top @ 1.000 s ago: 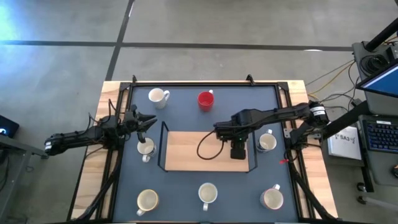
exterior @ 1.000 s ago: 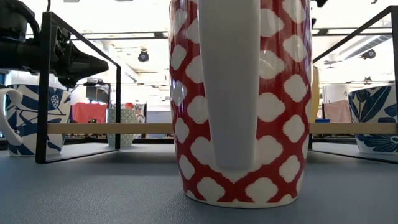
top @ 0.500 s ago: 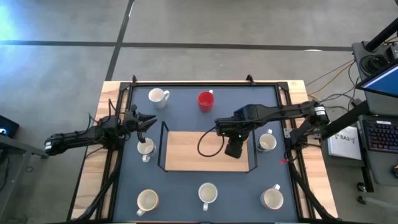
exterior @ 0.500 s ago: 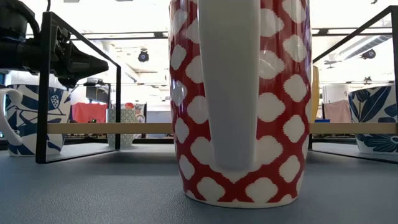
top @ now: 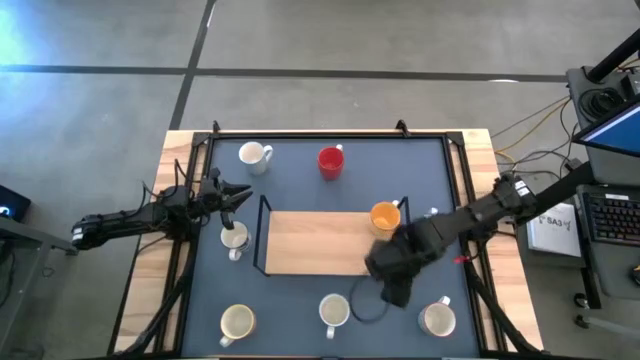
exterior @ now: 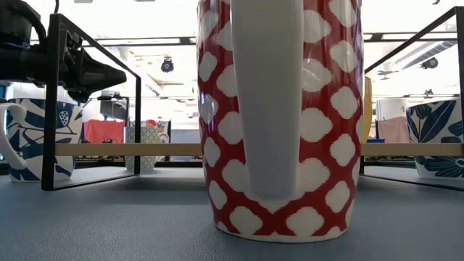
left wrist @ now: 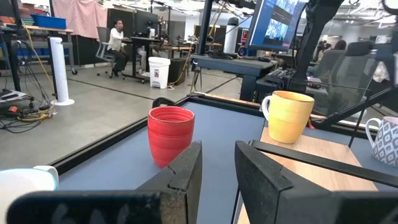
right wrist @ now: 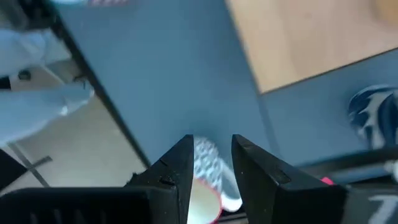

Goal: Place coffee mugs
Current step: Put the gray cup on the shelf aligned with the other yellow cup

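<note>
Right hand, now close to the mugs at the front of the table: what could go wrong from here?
1. The open right hand has a patterned mug just beyond its fingers; a slightly off approach may push or tip it.
2. The right arm runs close beside the orange mug at the wooden shelf edge; a swing could knock it off.
The left hand waits at the left side.

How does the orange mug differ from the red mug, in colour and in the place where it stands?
The orange mug is yellow-orange; the red mug is plain red. The orange mug stands on the right end of the wooden board; the red mug stands on the dark mat beyond the board. Both are upright, and no gripper holds either.
</note>
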{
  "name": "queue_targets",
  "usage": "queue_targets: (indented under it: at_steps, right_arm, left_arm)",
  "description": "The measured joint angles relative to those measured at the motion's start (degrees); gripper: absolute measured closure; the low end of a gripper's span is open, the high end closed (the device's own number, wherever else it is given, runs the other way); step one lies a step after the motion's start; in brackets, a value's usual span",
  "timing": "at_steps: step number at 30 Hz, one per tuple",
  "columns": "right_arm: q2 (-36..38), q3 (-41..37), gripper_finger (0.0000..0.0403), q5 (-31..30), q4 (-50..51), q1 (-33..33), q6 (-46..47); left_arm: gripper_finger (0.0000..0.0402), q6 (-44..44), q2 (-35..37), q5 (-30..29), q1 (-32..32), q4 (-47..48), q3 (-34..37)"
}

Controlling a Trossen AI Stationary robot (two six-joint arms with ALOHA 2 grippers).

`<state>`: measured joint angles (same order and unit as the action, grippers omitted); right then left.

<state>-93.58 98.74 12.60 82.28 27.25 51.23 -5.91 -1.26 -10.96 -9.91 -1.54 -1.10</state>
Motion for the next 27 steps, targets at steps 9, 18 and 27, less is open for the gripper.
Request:
queue_targets:
  at_steps: [9, 18, 27]
  right_arm:
    - [-0.06, -1.15, 0.0294, -1.03, 0.52, 12.33, -4.54]
    - [-0.15, -7.3, 0.0293, -2.24, 3.12, 16.47, -12.87]
    - [-0.15, -13.01, 0.0298, -2.01, -0.85, 16.52, -20.46]
  left_arm:
    - [0.0323, 0.02, 0.0, 0.0, 0.0, 0.0, 0.0]
    - [0.0323, 0.0, 0.0, 0.0, 0.01, 0.0, 0.0]
    - [0.0323, 0.02, 0.0, 0.0, 0.02, 0.0, 0.0]
